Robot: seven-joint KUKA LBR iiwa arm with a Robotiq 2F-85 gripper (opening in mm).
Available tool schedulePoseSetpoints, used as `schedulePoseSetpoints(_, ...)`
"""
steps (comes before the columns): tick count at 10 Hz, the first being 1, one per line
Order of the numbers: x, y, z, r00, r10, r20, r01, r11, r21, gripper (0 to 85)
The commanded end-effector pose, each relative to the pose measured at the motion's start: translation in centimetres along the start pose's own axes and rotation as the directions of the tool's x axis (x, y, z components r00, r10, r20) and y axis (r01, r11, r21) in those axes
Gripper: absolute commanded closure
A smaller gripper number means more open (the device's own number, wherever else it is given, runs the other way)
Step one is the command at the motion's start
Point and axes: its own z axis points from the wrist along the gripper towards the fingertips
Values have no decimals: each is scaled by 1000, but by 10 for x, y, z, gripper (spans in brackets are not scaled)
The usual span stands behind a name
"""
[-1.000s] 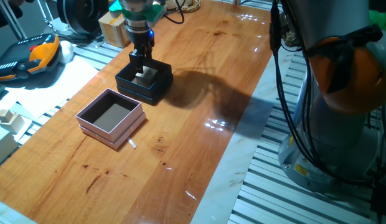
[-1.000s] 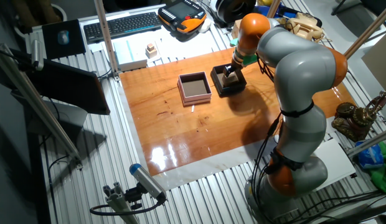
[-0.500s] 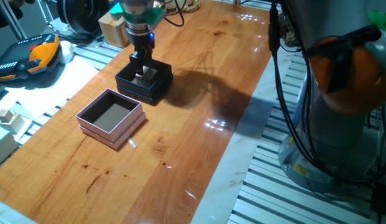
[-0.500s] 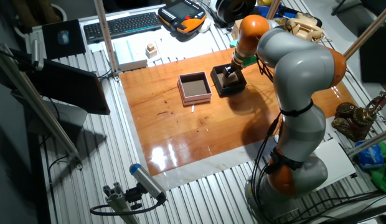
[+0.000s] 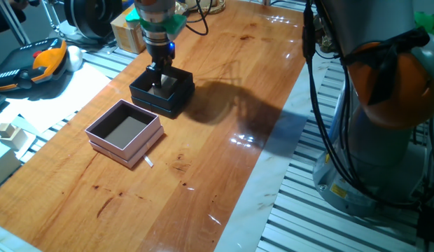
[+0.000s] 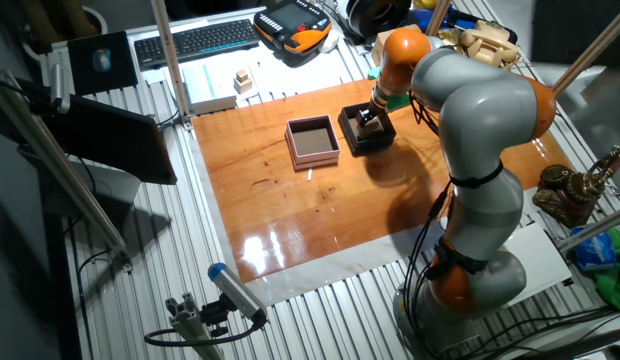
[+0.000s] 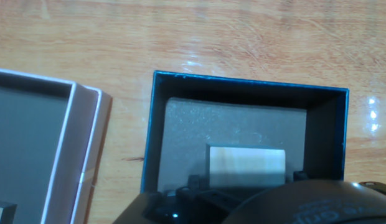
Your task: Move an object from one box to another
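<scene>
The black box (image 5: 151, 100) stands at the far left of the wooden table, and the pink box (image 5: 123, 150) sits just in front of it. My gripper (image 5: 159, 77) reaches down into the black box (image 6: 352, 141). In the hand view the pale wooden cube (image 7: 246, 166) lies on the grey floor of the black box (image 7: 149, 143), just ahead of my dark hand body. Small finger parts show on either side of the cube with gaps, so the gripper stands open around it. The pink box (image 7: 87, 155) is at the left, its dark inside holding nothing I can see.
A pair of pale wooden blocks (image 5: 7, 131) lies off the table at the left. An orange teach pendant (image 5: 36, 61) and a keyboard (image 6: 195, 42) lie beyond the table. A small white scrap (image 5: 148, 162) lies by the pink box (image 6: 295, 152). The arm's base (image 5: 374, 133) stands at the right.
My gripper has sunk a little deeper into the black box, now covering only part of the cube in the fixed views. The boxes have not moved.
</scene>
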Motion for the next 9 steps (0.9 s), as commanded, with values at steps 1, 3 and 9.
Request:
schedulePoseSetpoints(1, 0, 0, 0, 1000, -1, 0, 1, 1000, 1, 170)
schedulePoseSetpoints(3, 0, -1, 3, 1000, -1, 0, 1, 1000, 1, 0)
schedulePoseSetpoints(9, 4, 0, 14, 1000, 7, 10, -7, 1000, -5, 0)
